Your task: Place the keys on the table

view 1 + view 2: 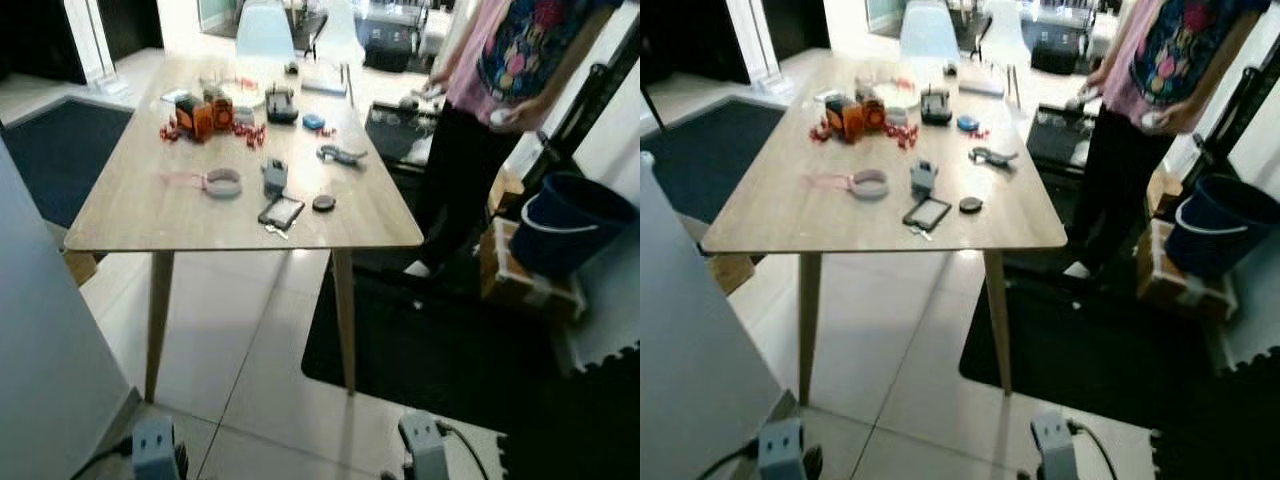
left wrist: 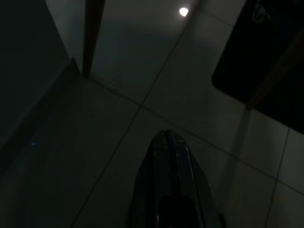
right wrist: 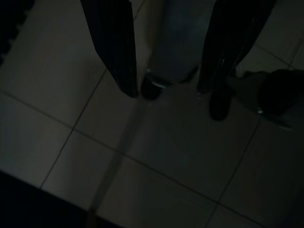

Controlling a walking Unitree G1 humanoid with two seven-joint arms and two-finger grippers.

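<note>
A wooden table (image 1: 150,215) stands ahead of me with small items on it. Close to its front edge a small silvery key (image 1: 275,231) lies beside a flat black card-like item (image 1: 281,211). A grey fob-like piece (image 1: 274,175) sits just behind them. Both arms hang low over the tiled floor, well short of the table. In the left wrist view my left gripper (image 2: 167,137) is shut, and nothing shows between its fingers. In the right wrist view my right gripper (image 3: 167,91) is open, its fingers spread above the floor.
A person in a pink shirt (image 1: 520,60) stands at the table's right side. A dark blue bucket (image 1: 570,225) sits on a box at the right, with a black mat (image 1: 430,350) under the table's right legs. A grey panel (image 1: 40,350) rises at my left.
</note>
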